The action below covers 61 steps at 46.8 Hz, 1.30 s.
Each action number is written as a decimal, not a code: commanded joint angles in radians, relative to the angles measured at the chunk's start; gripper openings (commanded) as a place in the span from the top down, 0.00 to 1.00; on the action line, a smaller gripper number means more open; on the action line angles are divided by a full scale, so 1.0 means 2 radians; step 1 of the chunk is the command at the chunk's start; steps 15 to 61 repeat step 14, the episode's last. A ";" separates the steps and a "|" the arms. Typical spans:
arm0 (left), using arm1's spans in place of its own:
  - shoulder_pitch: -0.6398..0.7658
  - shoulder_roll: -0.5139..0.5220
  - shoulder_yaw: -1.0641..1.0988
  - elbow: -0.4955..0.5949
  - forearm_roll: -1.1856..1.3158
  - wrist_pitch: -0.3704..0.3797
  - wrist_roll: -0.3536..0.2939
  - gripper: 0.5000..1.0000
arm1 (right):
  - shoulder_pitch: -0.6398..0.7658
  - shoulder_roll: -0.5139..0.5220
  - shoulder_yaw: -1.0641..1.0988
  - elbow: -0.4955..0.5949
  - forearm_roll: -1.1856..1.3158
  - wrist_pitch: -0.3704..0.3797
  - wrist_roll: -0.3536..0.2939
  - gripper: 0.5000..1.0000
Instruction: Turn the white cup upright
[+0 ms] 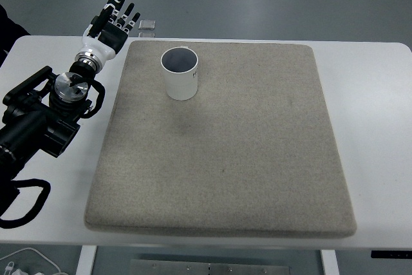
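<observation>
A white cup (180,73) stands upright on the beige mat (225,146), near the mat's far left part, its open mouth facing up. My left hand (116,18) lies to the left of the cup beyond the mat's far left corner, over the white table. Its fingers are spread and hold nothing. The black left arm (45,117) runs in from the left edge. No right arm shows.
The white table (373,127) surrounds the mat. A small clear object (148,26) shows just beyond the table's far edge, past the mat's far left corner, close to my left hand. Cables (26,259) hang at the lower left.
</observation>
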 commanded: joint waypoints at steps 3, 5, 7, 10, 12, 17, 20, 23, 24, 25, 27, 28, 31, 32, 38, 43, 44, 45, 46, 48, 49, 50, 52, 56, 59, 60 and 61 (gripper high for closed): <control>-0.001 -0.001 -0.004 -0.001 -0.003 0.004 0.001 0.01 | 0.000 0.000 0.000 0.001 0.000 0.000 0.000 0.14; -0.001 -0.001 -0.007 0.000 -0.010 0.008 0.001 0.01 | 0.000 0.000 0.000 0.001 0.001 0.000 0.000 0.14; -0.001 -0.001 -0.008 0.000 -0.018 0.011 0.001 0.01 | 0.000 0.000 0.000 0.001 0.001 0.000 0.000 0.14; -0.001 -0.001 -0.008 0.000 -0.025 0.012 0.002 0.01 | 0.000 0.000 0.000 0.001 0.001 0.000 0.000 0.14; -0.001 -0.002 -0.008 -0.001 -0.025 0.012 0.001 0.01 | 0.000 0.000 0.000 0.001 0.001 0.000 0.000 0.14; -0.001 -0.003 -0.008 -0.001 -0.025 0.012 0.001 0.01 | 0.000 0.000 0.000 0.001 0.001 0.000 0.000 0.14; -0.001 -0.003 -0.008 -0.001 -0.025 0.012 0.001 0.01 | 0.000 0.000 0.000 0.001 0.001 0.000 0.000 0.14; -0.001 -0.003 -0.008 -0.001 -0.025 0.012 0.001 0.01 | 0.000 0.000 0.000 0.001 0.001 0.000 0.000 0.14; -0.001 -0.003 -0.008 -0.001 -0.025 0.012 0.001 0.01 | 0.000 0.000 0.000 0.001 0.001 0.000 0.000 0.14; -0.001 -0.003 -0.008 -0.001 -0.025 0.012 0.001 0.01 | 0.000 0.000 0.000 0.001 0.001 0.000 0.000 0.14; -0.001 -0.003 -0.008 -0.001 -0.025 0.012 0.001 0.01 | 0.000 0.000 0.000 0.001 0.001 0.000 0.000 0.14; -0.001 -0.003 -0.008 -0.001 -0.025 0.012 0.001 0.01 | 0.000 0.000 0.000 0.001 0.001 0.000 0.000 0.14; -0.001 -0.003 -0.008 -0.001 -0.025 0.012 0.001 0.01 | 0.000 0.000 0.000 0.001 0.001 0.000 0.000 0.14; -0.001 -0.003 -0.008 -0.001 -0.025 0.012 0.001 0.01 | 0.000 0.000 0.000 0.001 0.001 0.000 0.000 0.14; -0.001 -0.003 -0.008 -0.001 -0.025 0.012 0.001 0.01 | 0.000 0.000 0.000 0.001 0.001 0.000 0.000 0.14; -0.001 -0.003 -0.008 -0.001 -0.025 0.012 0.001 0.01 | 0.000 0.000 0.000 0.001 0.001 0.000 0.000 0.14; -0.001 -0.003 -0.008 -0.001 -0.025 0.012 0.001 0.01 | 0.000 0.000 0.000 0.001 0.001 0.000 0.000 0.14; -0.001 -0.003 -0.008 -0.001 -0.025 0.012 0.001 0.01 | 0.000 0.000 0.000 0.001 0.001 0.000 0.000 0.14; -0.001 -0.003 -0.008 -0.001 -0.025 0.012 0.001 0.01 | 0.000 0.000 0.000 0.001 0.001 0.000 0.000 0.14; -0.001 -0.003 -0.008 -0.001 -0.025 0.012 0.001 0.01 | 0.000 0.000 0.000 0.001 0.001 0.000 0.000 0.14; -0.001 -0.003 -0.008 -0.001 -0.025 0.012 0.001 0.01 | 0.000 0.000 0.000 0.001 0.001 0.000 0.000 0.14; -0.001 -0.003 -0.008 -0.001 -0.025 0.012 0.001 0.01 | 0.000 0.000 0.000 0.001 0.001 0.000 0.000 0.14; -0.001 -0.003 -0.008 -0.001 -0.025 0.012 0.001 0.01 | 0.000 0.000 0.000 0.001 0.001 0.000 0.000 0.14; -0.001 -0.003 -0.008 -0.001 -0.025 0.012 0.001 0.01 | 0.000 0.000 0.000 0.001 0.001 0.000 0.000 0.14; -0.001 -0.003 -0.008 -0.001 -0.025 0.012 0.001 0.01 | 0.000 0.000 0.000 0.001 0.001 0.000 0.000 0.14; -0.001 -0.003 -0.008 -0.001 -0.025 0.012 0.001 0.01 | 0.000 0.000 0.000 0.001 0.001 0.000 0.000 0.14; -0.001 -0.003 -0.008 -0.001 -0.025 0.012 0.001 0.01 | 0.000 0.000 0.000 0.001 0.001 0.000 0.000 0.14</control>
